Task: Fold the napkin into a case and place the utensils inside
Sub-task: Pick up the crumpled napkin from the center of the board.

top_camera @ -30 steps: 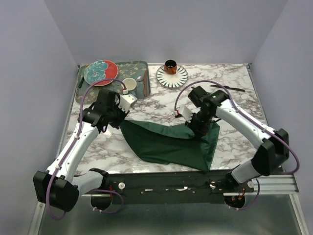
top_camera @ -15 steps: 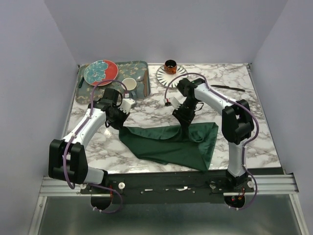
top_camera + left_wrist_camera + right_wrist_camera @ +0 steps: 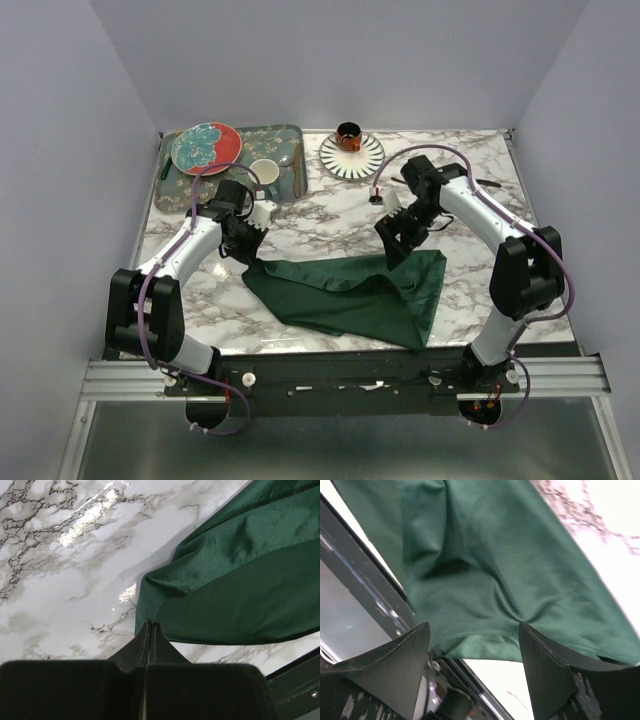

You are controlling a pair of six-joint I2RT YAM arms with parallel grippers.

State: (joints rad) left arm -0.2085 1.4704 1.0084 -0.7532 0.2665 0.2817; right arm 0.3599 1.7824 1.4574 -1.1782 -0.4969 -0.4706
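- Napkin [image 3: 345, 295] is laid folded in a rough triangle near the front edge of the desk [image 3: 330, 215]; bare marble is left behind it and at both sides.
- Left gripper [image 3: 250, 243] is clamped on the napkin's left corner.
- Right gripper [image 3: 393, 245] is spread wide above the upper fold, and nothing is gripped.
- Two black utensils are partly hidden behind the right arm [image 3: 500, 225].

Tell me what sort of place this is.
Probably a robot lab bench staged as a dining table: plain walls box in a marble-look tabletop, two arms are bolted to a metal rail, and a tray holds a plate and cup.
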